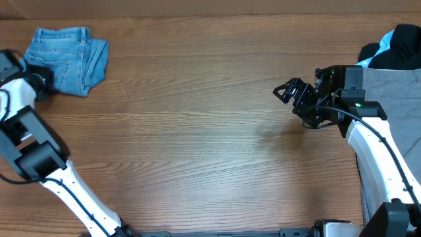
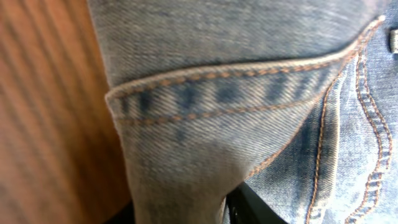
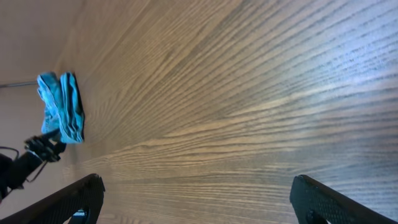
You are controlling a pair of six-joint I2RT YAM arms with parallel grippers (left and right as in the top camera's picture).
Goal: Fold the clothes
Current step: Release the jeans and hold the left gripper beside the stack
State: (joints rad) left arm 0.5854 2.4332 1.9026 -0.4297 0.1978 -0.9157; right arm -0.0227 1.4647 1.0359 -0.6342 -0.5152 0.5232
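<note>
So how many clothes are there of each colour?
Blue jeans: 1
Grey trousers: 1
Black garment: 1
Pale blue garment: 1
Total: 4

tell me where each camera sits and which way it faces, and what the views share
Overhead: above the table, looking straight down; shows the left gripper at the folded jeans and the right gripper, open, left of the grey trousers.
Left wrist: on the left wrist, pressed close against the jeans; only a dark finger shows.
Right wrist: on the right wrist, low, facing across bare wood toward the jeans; both fingers show, spread wide.
Shared: all three see the jeans.
</note>
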